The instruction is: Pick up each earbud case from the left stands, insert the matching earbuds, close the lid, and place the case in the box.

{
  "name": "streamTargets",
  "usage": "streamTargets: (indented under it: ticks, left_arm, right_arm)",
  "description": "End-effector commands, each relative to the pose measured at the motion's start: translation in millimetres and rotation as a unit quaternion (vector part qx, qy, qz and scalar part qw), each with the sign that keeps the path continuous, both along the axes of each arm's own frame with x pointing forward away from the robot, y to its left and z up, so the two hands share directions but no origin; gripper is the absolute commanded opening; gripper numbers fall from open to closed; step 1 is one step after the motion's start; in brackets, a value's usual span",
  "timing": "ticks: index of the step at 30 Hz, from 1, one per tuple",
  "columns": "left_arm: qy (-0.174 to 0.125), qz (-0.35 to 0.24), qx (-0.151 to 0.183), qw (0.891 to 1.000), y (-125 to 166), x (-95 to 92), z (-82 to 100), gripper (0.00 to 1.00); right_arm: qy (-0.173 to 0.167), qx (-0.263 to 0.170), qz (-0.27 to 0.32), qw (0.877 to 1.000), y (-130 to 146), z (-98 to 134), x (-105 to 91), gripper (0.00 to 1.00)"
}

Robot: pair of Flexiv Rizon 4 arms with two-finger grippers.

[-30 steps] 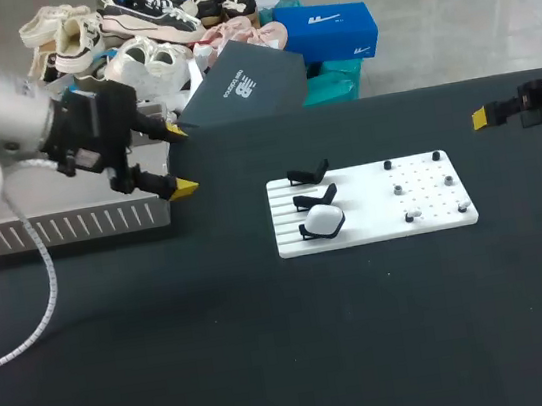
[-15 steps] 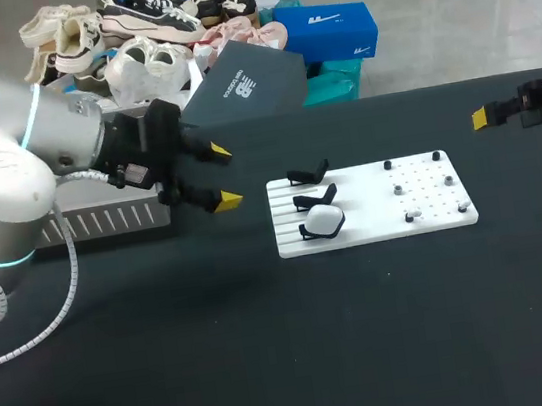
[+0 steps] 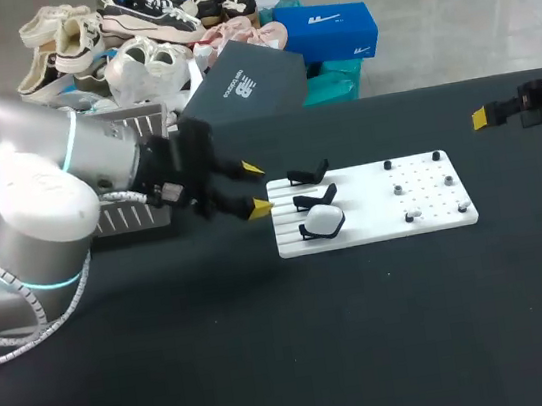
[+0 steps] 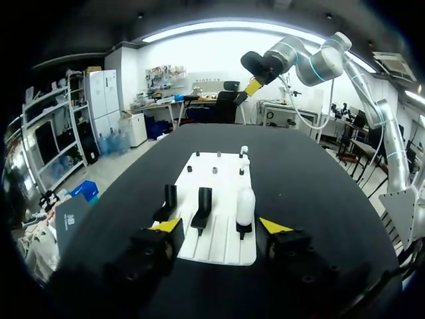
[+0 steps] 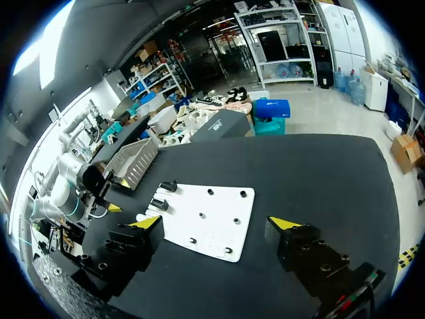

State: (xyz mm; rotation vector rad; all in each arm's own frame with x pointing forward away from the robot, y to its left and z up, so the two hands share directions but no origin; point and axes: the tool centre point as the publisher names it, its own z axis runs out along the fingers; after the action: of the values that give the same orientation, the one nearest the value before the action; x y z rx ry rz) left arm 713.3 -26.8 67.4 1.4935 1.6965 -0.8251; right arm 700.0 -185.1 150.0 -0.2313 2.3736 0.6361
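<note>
A white board (image 3: 372, 204) lies mid-table with three black stands along its left side. The nearest stand bears a white earbud case (image 3: 324, 220); the other two stands (image 3: 309, 172) are bare. Small earbuds (image 3: 412, 214) sit on pegs on the board's right half. My left gripper (image 3: 255, 189) hovers open at the board's left edge, touching nothing. In the left wrist view the gripper (image 4: 221, 226) has the case (image 4: 245, 206) just ahead, nearer its right finger. My right gripper (image 5: 216, 222) is open and empty, far right of the board (image 5: 206, 212).
A grey slotted plastic basket (image 3: 131, 214) stands on the table's left, behind my left arm. The black tabletop (image 3: 370, 330) stretches bare in front of the board. My right arm's wrist (image 3: 540, 103) hangs over the table's far right edge.
My left arm has swung right from the basket to the board's left edge, and its fingers have narrowed a little. The right arm has kept still.
</note>
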Motion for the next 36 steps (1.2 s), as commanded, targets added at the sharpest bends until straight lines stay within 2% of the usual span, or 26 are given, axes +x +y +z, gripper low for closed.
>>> streamTargets:
  ticks: [1, 2, 5, 8, 11, 14, 19, 23, 25, 29, 36]
  left_arm:
    - [-0.01, 0.018, -0.011, 1.0, -8, -11.1, -11.8, 0.71]
    - [-0.016, 0.02, -0.011, 1.0, -9, -11.9, -14.5, 0.72]
    - [-0.018, 0.022, -0.014, 0.999, -13, -13.5, -18.6, 0.63]
    - [-0.019, 0.028, -0.021, 0.999, -16, -11.1, -22.7, 0.66]
    - [-0.017, 0.028, -0.025, 0.999, -18, -9.1, -25.3, 0.6]
    - [-0.024, 0.023, -0.029, 0.999, -19, -8.9, -25.5, 0.61]
    - [-0.031, 0.015, -0.036, 0.999, -20, -11.2, -26.1, 0.56]
    - [-0.029, 0.015, -0.038, 0.999, -24, -11.0, -32.8, 0.5]
    - [-0.025, 0.015, -0.037, 0.999, -26, -12.1, -36.4, 0.5]
    - [-0.036, 0.012, -0.04, 0.998, -33, -15.7, -41.4, 0.45]
    - [-0.046, 0.019, -0.047, 0.998, -42, -15.5, -42.4, 0.47]
  right_arm:
    - [0.0, 0.0, 0.0, 1.0, 0, 0, 0.0, 1.0]
    - [0.0, 0.0, 0.0, 1.0, 0, 0, 0.0, 1.0]
    - [0.0, 0.0, 0.0, 1.0, 0, 0, 0.0, 1.0]
    - [0.0, 0.0, 0.0, 1.0, 0, 0, 0.0, 1.0]
    - [0.0, 0.0, 0.0, 1.0, 0, 0, 0.0, 1.0]
    - [0.0, 0.0, 0.0, 1.0, 0, 0, 0.0, 1.0]
    - [0.0, 0.0, 0.0, 1.0, 0, 0, 0.0, 1.0]
    - [0.0, 0.0, 0.0, 1.0, 0, 0, 0.0, 1.0]
    - [0.0, 0.0, 0.0, 1.0, 0, 0, 0.0, 1.0]
    - [0.0, 0.0, 0.0, 1.0, 0, 0, 0.0, 1.0]
    - [0.0, 0.0, 0.0, 1.0, 0, 0, 0.0, 1.0]
